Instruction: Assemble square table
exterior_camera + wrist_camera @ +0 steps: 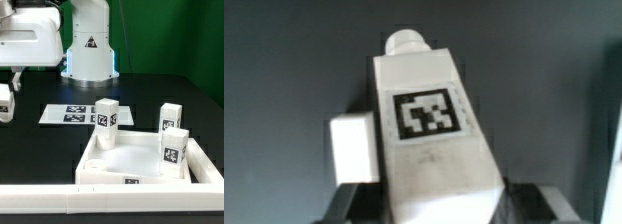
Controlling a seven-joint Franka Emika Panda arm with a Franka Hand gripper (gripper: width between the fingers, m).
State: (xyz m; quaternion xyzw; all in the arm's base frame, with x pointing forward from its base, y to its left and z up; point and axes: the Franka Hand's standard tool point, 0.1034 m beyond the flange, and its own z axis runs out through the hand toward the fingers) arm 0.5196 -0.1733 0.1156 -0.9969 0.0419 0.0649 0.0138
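The white square table slab (pixel 120 168) lies near the front of the table, with tags on its rim. Three short white tagged legs stand upright on it: one at its far left corner (pixel 107 118) and two on its right side (pixel 172 117) (pixel 175 150). My gripper (pixel 5 92) is at the exterior view's far left, above the table and well apart from the slab. It is shut on a fourth white tagged leg (pixel 5 103). In the wrist view this leg (pixel 429 130) stands out from between my gripper (pixel 438 205), its tag facing the camera. The dark fingers (pixel 352 202) flank it.
The marker board (pixel 72 113) lies flat on the black table behind the slab, to the left. A long white bar fence (pixel 40 198) runs along the front edge. The arm's white base (pixel 88 50) stands at the back centre.
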